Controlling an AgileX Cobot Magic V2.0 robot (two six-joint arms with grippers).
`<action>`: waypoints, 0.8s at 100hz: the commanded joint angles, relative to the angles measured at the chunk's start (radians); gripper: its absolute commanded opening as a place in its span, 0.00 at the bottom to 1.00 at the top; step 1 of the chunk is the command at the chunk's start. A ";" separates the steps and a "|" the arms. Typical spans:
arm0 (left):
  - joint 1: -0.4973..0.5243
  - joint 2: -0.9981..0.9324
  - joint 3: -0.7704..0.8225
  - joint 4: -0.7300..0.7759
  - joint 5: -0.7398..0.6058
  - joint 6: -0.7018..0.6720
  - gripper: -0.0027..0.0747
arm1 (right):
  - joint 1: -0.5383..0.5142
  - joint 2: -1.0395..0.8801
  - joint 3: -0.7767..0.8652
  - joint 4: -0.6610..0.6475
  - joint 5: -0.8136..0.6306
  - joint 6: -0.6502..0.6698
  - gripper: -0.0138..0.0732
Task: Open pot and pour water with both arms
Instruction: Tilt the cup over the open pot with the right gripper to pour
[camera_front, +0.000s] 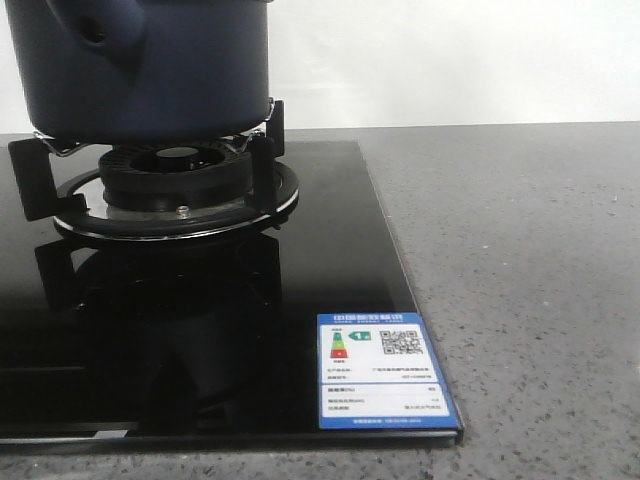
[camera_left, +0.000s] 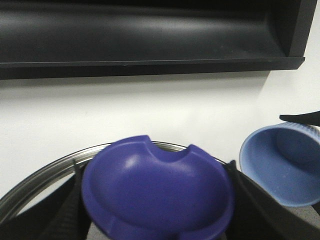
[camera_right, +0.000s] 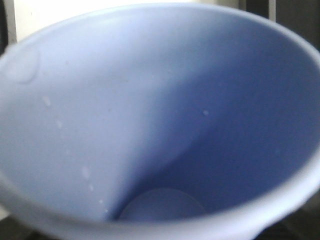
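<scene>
The dark navy pot (camera_front: 150, 65) stands on the burner at the far left of the front view; its top is cut off by the frame. Neither gripper shows in that view. In the left wrist view my left gripper (camera_left: 157, 205) is shut on the lid's purple-blue knob (camera_left: 155, 190), its black fingers (camera_left: 62, 212) pressing both sides. The lid's metal rim (camera_left: 45, 177) curves behind the knob, in front of the white wall. Beside it a pale blue cup (camera_left: 282, 165) lies tilted with its mouth facing the camera. The cup's inside (camera_right: 150, 110), with a few droplets, fills the right wrist view and hides the right fingers.
A black glass hob (camera_front: 200, 330) carries the burner (camera_front: 175, 175) and its pot supports (camera_front: 262, 150). An energy label (camera_front: 385, 370) sits on the hob's near right corner. Grey speckled counter (camera_front: 530, 280) lies to the right. A black hood (camera_left: 150, 35) hangs above the lid.
</scene>
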 joint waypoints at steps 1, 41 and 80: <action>0.004 -0.017 -0.036 -0.002 -0.096 -0.002 0.51 | 0.002 -0.047 -0.036 -0.004 0.064 0.111 0.52; 0.004 -0.017 -0.036 -0.002 -0.096 -0.002 0.51 | -0.034 -0.154 -0.036 0.190 0.226 0.448 0.52; 0.004 -0.017 -0.036 0.024 -0.096 -0.002 0.52 | -0.283 -0.416 0.187 0.496 -0.008 0.732 0.52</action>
